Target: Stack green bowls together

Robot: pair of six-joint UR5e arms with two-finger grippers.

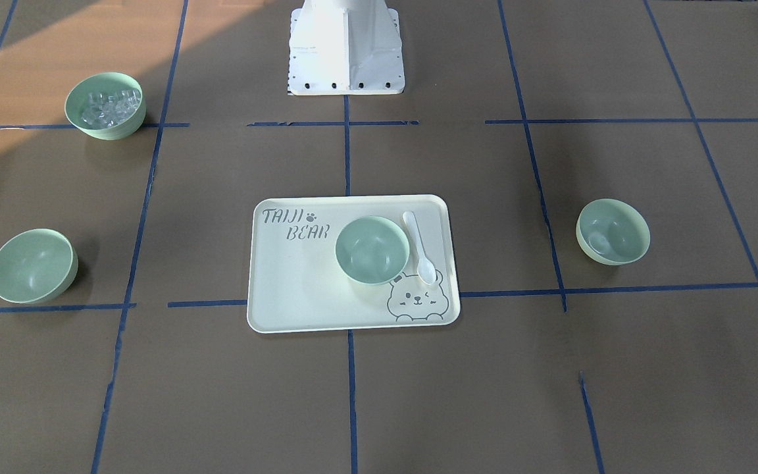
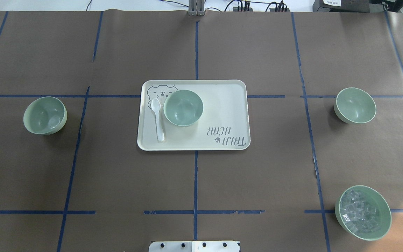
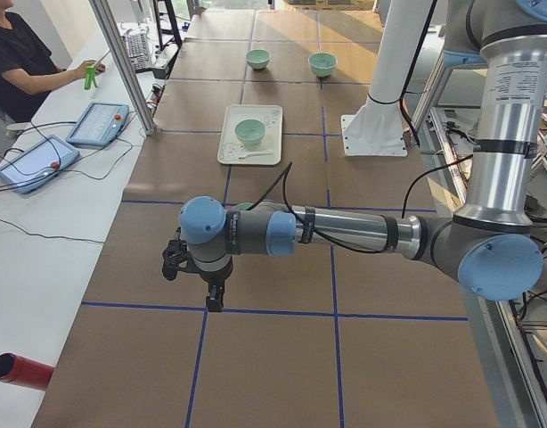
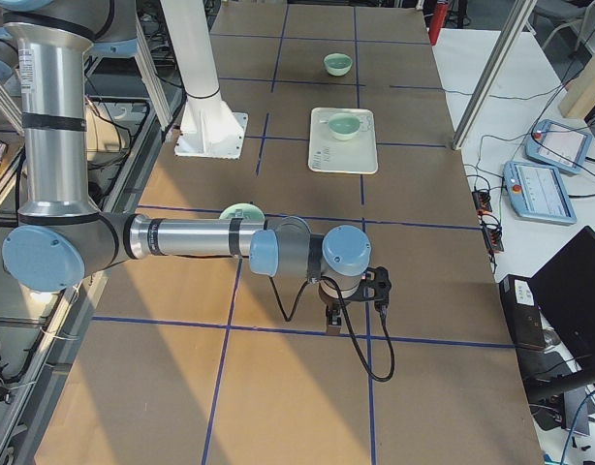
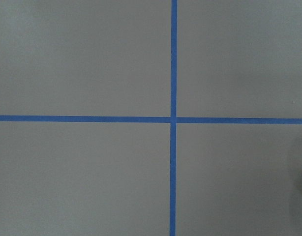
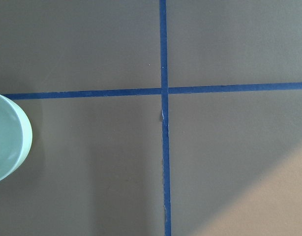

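Three plain green bowls stand apart. One [image 2: 183, 107] is on the cream tray [image 2: 222, 105], one [image 2: 45, 115] is on the table's left, and one [image 2: 355, 105] is on the right. My left gripper [image 3: 207, 290] hangs over bare table far out to the left, beyond the left bowl. My right gripper [image 4: 334, 315] hangs over bare table far out to the right. Both show only in side views, so I cannot tell if they are open or shut. A pale green bowl rim [image 6: 6, 137] is at the right wrist view's left edge. It is the plain bowl on the right.
A green bowl of clear cubes [image 2: 362, 212] stands at the near right. A white spoon [image 2: 158, 120] lies on the tray beside the bowl. The robot's white base [image 1: 346, 46] is at the table's edge. An operator [image 3: 24, 53] and tablets [image 3: 97, 123] are at a side bench.
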